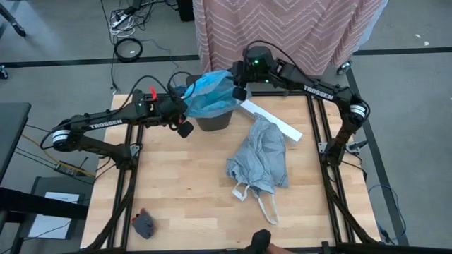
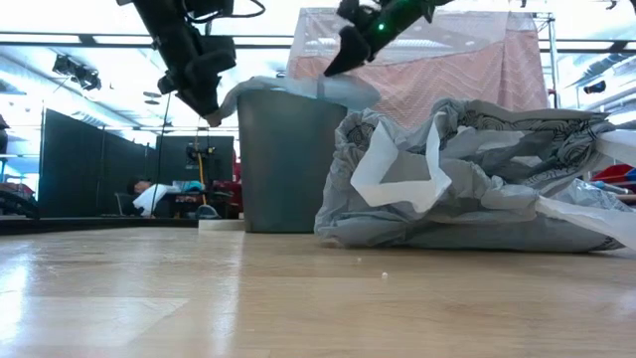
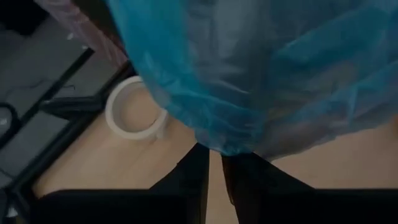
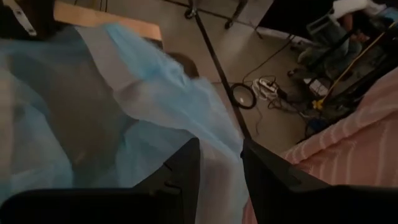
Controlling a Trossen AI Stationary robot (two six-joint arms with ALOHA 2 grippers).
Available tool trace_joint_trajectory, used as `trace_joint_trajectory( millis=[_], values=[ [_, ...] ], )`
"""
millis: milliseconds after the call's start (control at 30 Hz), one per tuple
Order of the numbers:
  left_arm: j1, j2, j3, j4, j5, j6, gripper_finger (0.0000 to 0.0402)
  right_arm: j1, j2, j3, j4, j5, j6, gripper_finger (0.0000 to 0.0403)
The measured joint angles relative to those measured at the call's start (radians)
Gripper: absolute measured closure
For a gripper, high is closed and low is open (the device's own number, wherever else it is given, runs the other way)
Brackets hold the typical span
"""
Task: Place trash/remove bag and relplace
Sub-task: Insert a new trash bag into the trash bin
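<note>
Crinkly turquoise bag [image 1: 210, 95] draped over dark cylindrical bin [image 1: 214, 121], top centre; right gripper [image 1: 241, 92] at its edge, jaws part open; left gripper [image 1: 185, 128] jaws slightly spread; grey bag [image 1: 260, 156] crumpled centre-right.

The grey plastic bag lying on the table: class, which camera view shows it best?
The high view: the grey plastic bag lies whole on the wooden table, its loop handles toward the near edge. The low view shows it side-on as a crumpled heap beside the bin. Neither wrist view shows it.
</note>
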Motion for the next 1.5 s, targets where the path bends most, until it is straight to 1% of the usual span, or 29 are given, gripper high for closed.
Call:
trace_joint_trajectory(
  millis=[100,233,333,400,500,533,567,800,967,1167,1500],
  values=[
    [-0.002,0.000,0.000,0.005,-0.005,0.054,0.0340,0.006,-0.027,0.000,-0.001,0.002,0.000,0.0293],
    [-0.019,-0.014,0.000,0.086,0.070,0.139,0.0339,0.013,-0.072,0.000,0.000,-0.026,0.002,0.0293],
    [-0.025,-0.035,0.000,0.139,0.089,0.154,0.0339,0.015,-0.100,0.000,-0.021,-0.055,0.036,0.0293],
    [-0.025,-0.041,0.000,0.159,0.089,0.155,0.0339,0.018,-0.115,0.000,-0.038,-0.125,0.092,0.0293],
    [-0.022,-0.046,0.000,0.174,0.087,0.156,0.0339,0.022,-0.123,0.000,-0.061,-0.312,0.158,0.0293],
    [-0.021,-0.046,0.000,0.173,0.089,0.156,0.0339,0.029,-0.120,0.000,-0.060,-0.359,0.179,0.0294],
    [-0.021,-0.045,0.000,0.170,0.093,0.155,0.0339,0.040,-0.116,0.000,-0.059,-0.383,0.193,0.0296],
    [-0.021,-0.043,0.000,0.168,0.100,0.129,0.0339,0.128,-0.075,-0.076,0.004,-0.333,0.175,0.0351],
    [-0.021,-0.043,0.000,0.151,0.115,0.123,0.0339,0.155,-0.020,-0.105,0.002,-0.283,0.172,0.0376],
    [-0.021,-0.042,0.000,0.125,0.122,0.118,0.0339,0.166,0.002,-0.107,0.027,-0.283,0.175,0.0389],
    [-0.021,-0.042,0.000,0.112,0.122,0.095,0.0339,0.192,0.003,-0.206,0.089,-0.268,0.176,0.0398]
  ],
)
